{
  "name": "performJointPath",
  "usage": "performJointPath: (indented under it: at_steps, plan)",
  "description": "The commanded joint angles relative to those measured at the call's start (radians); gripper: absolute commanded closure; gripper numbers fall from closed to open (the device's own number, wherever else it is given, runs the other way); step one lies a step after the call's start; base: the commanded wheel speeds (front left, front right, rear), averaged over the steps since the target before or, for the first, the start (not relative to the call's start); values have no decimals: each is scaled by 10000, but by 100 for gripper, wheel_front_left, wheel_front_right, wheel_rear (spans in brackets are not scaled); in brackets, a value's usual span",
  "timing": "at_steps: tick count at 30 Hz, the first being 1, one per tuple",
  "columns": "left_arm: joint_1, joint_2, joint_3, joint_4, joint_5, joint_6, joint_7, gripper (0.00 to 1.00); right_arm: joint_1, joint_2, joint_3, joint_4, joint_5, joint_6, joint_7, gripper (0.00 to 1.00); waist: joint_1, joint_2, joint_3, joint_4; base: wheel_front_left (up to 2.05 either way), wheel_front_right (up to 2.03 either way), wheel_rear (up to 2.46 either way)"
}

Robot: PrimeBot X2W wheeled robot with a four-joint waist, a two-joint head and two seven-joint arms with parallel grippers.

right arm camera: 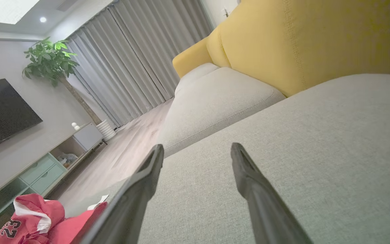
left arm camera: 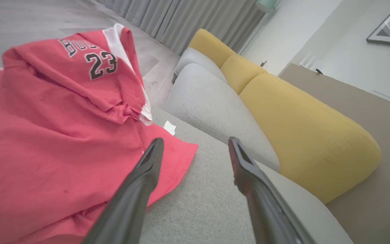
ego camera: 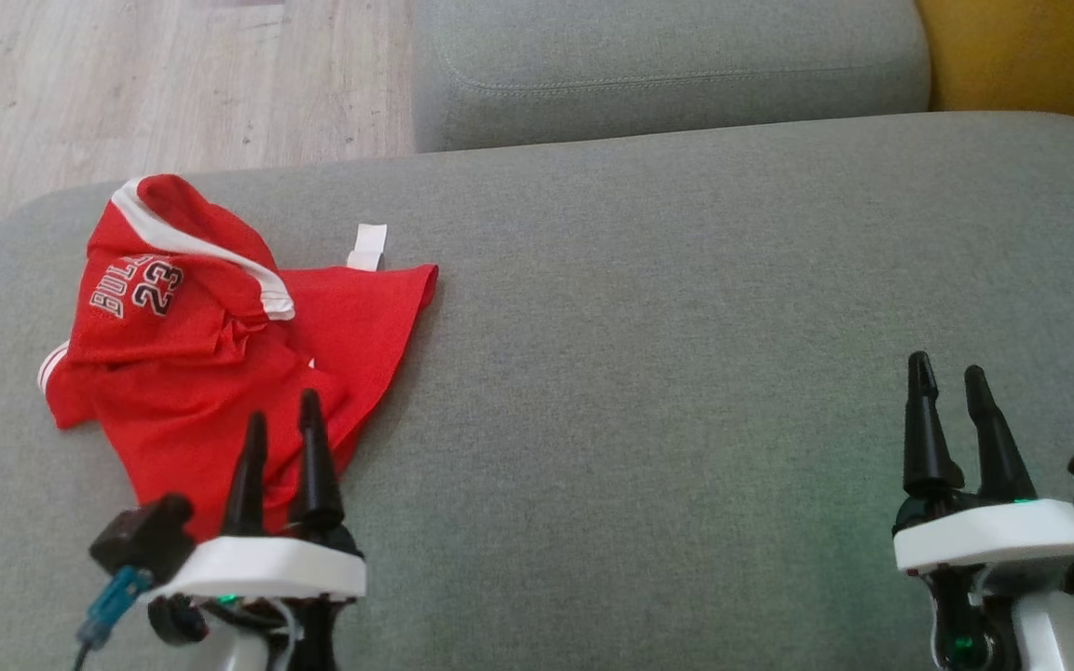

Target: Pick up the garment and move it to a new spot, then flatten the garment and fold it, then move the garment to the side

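- The red shirt (ego camera: 220,373) lies in a crumpled heap on the left side of the grey sofa seat (ego camera: 686,326). The part with the number is folded over on top, at the far left.
- The left gripper (ego camera: 282,410) is right at the near edge of the shirt. Its two fingers are apart and hold nothing. I cannot tell if they touch the cloth.
- From the left wrist view, most of the shirt lies ahead and to the left of those fingers.
- The right gripper (ego camera: 947,368) is well apart from the shirt, over bare seat. Its fingers are apart too, with nothing between them.
- The left arm is much nearer, so I think it should do the pick-up, reaching a little forward and left.
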Motion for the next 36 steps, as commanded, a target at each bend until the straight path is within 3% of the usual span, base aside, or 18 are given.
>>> performJointPath:
  at_steps: [1, 13, 36]
  plan:
    - [-569, 123, -34, -403, 543, 69, -168, 0, -324, -84, 210, -461, -498, -4, -189, 0, 0, 0, 4, -22, 0, 0, 0]
    - [-838, 419, -1057, -127, 2401, 500, -523, 0, -324, -92, 341, -447, -2241, -5, -543, 0, 0, 0, 12, -59, 0, 0, 0]
    - [-1625, 1185, -3380, 864, 5702, 1907, -1207, 0, -320, -107, 790, -744, -5985, -6, -1221, 0, -1, 0, -38, -98, 0, 0, 0]
